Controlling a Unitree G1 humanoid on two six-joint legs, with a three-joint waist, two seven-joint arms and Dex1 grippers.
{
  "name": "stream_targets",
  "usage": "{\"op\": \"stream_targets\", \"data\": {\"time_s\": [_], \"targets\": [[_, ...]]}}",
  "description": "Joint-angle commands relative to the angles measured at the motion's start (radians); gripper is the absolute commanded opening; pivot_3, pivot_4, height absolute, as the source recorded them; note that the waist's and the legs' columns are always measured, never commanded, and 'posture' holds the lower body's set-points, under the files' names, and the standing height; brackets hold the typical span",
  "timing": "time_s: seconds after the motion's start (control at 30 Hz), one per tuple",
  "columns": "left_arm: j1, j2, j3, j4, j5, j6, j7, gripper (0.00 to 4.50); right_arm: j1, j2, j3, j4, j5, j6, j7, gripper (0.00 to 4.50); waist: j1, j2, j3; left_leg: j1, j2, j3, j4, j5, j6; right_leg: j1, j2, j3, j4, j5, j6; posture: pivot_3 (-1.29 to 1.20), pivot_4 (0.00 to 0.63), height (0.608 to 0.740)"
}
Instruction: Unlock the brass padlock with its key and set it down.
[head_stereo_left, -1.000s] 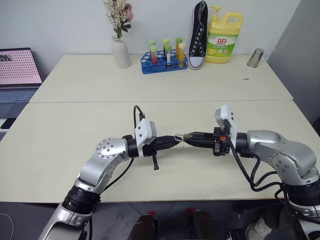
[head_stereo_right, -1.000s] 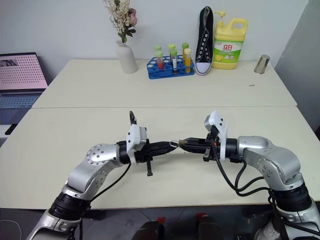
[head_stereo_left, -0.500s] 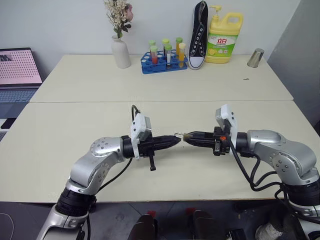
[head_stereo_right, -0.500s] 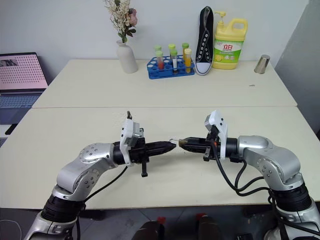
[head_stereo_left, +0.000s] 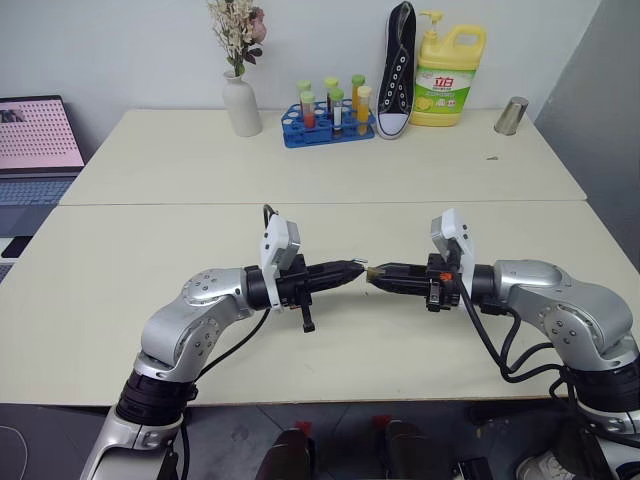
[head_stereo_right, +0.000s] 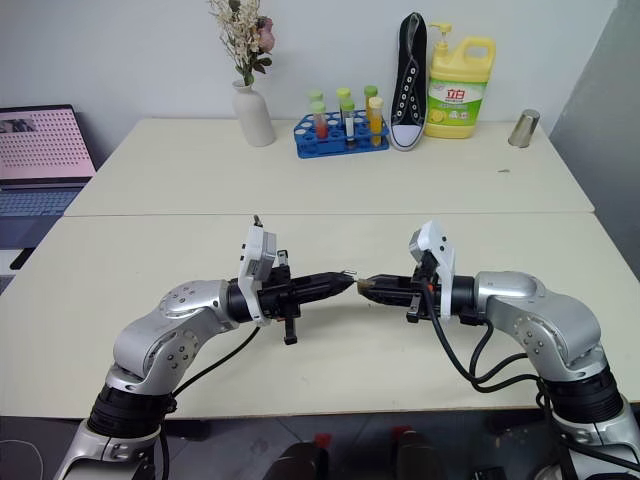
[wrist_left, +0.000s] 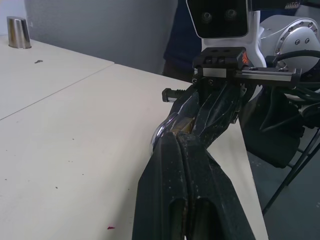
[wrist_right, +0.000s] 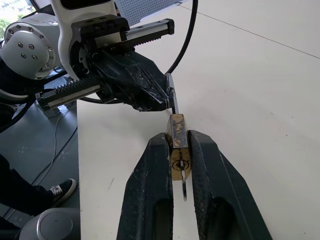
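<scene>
The brass padlock hangs above the table between my two grippers, which meet tip to tip. My right gripper is shut on its golden body, with the keyhole end facing back along the fingers. A thin silvery piece that looks like its key juts from that end. The silver shackle points toward my left gripper, whose fingers are shut on nothing, their tips beside it. Both grippers lie roughly level.
Along the far table edge stand a white vase, a blue test-tube rack, an upright black shoe, a yellow detergent bottle and a metal cup. A laptop sits at far left.
My left wrist has turned a little. The right arm and the padlock have stayed in place.
</scene>
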Motion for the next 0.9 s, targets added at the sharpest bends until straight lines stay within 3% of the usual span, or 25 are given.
{"op": "stream_targets", "data": {"time_s": [0.03,0.13,0.17,0.23,0.33,0.63,0.9], "targets": [[0.021,0.038,0.005,-0.059,0.084,-0.113,-0.034,0.00,-0.010,-0.005,-0.014,-0.019,0.007,0.000,0.012,0.14,0.000,0.000,0.000,0.000,0.000,0.000,0.000,0.000,0.000,0.000,0.000,0.000,0.000,0.000,0.000,0.00,0.150,0.740],[0.066,0.119,-0.028,-0.025,0.286,-0.392,-0.110,0.00,-0.013,-0.011,-0.014,-0.005,0.013,0.022,0.013,0.14,-0.002,0.000,0.000,0.000,0.000,0.001,-0.001,0.000,0.000,0.000,0.000,0.000,-0.001,0.000,0.000,0.00,0.150,0.740],[0.081,0.149,-0.040,0.032,0.384,-0.578,-0.136,0.00,-0.015,-0.010,-0.018,0.003,0.022,0.037,0.010,0.14,-0.001,0.001,0.000,0.000,0.000,0.001,-0.001,0.000,0.000,0.000,0.000,0.000,-0.001,0.000,0.000,0.00,0.150,0.740],[0.095,0.177,-0.051,0.122,0.481,-0.805,-0.164,0.61,-0.018,-0.009,-0.021,0.014,0.033,0.061,0.008,0.14,0.003,0.001,0.000,0.000,0.000,0.001,-0.001,0.000,-0.001,0.000,0.000,0.000,-0.002,0.000,0.000,0.00,0.150,0.740],[0.094,0.181,-0.042,0.233,0.545,-0.972,-0.147,1.53,-0.028,-0.001,-0.012,0.040,0.045,0.109,0.002,0.14,0.006,0.001,0.000,0.000,0.000,0.001,-0.001,0.000,0.000,0.001,-0.001,0.000,-0.003,0.000,0.000,0.00,0.150,0.740],[0.127,0.186,-0.033,0.343,0.578,-1.218,-0.113,4.45,-0.104,0.109,0.112,0.229,-0.035,0.197,-0.021,0.14,-0.001,0.001,0.001,-0.001,0.001,0.000,-0.001,0.000,0.000,-0.001,-0.002,0.000,-0.002,0.000,0.000,0.00,0.150,0.740],[0.157,0.188,-0.031,0.323,0.563,-1.217,-0.084,4.50,-0.182,0.164,0.200,0.412,-0.166,0.153,-0.001,0.14,-0.002,0.001,0.001,-0.007,0.000,0.001,0.000,0.000,0.000,-0.010,-0.002,0.002,0.003,0.000,0.000,0.00,0.150,0.740]]}}
